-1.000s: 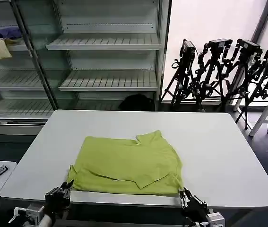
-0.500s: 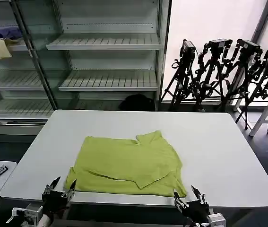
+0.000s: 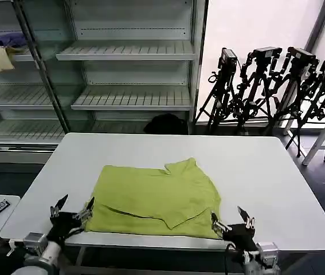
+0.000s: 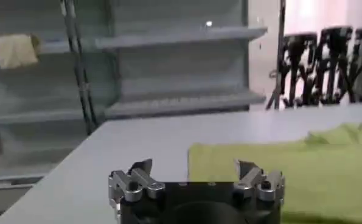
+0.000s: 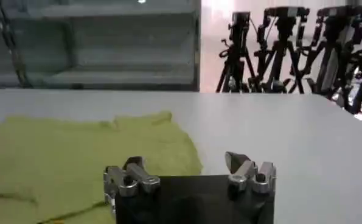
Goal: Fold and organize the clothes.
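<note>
My left gripper (image 3: pixel 70 210) has risen to the near-left edge of the table (image 3: pixel 265 172), jaws spread wide and holding nothing, just off the shirt's near-left corner. My right gripper (image 3: pixel 231 220) has come up the same way at the near-right corner, jaws equally wide, empty. A second ago both sat lower, below the table edge, with jaws nearly closed at the hem; half a second ago they had parted. So I judge I have let go of the hem and am lifting clear, which suggests one fold is laid down.

The shirt (image 3: pixel 156 200) lies flat in the near middle of the table, partly folded: a flap is doubled over across its front, and a sleeve sticks up at the far edge. More folds look needed.

Beyond the table stand shelves (image 3: pixel 128 51), and tripods (image 3: pixel 265 86) to the right.
</note>
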Robot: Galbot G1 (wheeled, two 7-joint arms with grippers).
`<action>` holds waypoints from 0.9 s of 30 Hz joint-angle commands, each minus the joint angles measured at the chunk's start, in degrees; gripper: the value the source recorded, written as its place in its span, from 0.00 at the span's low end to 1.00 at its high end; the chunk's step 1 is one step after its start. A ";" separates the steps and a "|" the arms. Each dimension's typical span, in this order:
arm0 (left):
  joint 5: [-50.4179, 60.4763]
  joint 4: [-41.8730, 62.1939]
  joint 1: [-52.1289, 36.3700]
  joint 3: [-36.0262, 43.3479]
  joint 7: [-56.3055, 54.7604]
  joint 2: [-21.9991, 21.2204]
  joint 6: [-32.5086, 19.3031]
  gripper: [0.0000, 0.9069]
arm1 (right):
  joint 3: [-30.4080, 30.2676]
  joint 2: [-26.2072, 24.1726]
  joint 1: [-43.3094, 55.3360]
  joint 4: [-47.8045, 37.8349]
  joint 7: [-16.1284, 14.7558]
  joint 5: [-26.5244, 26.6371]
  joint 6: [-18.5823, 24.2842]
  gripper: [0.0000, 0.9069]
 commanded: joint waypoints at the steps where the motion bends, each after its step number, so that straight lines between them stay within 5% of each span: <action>1: -4.25 7.35 -19.16 5.95 3.76 5.77 11.00 1.00 | -1.90 -1.58 16.93 -10.21 0.75 2.12 -0.92 1.00; 11: -4.03 20.01 -30.14 14.35 5.40 11.02 11.44 1.00 | -5.76 -1.68 29.78 -28.18 0.19 2.13 -1.19 1.00; 27: -2.09 33.17 -35.46 18.17 8.90 11.38 11.39 1.00 | -8.91 2.34 40.43 -46.23 0.11 -0.60 -1.11 1.00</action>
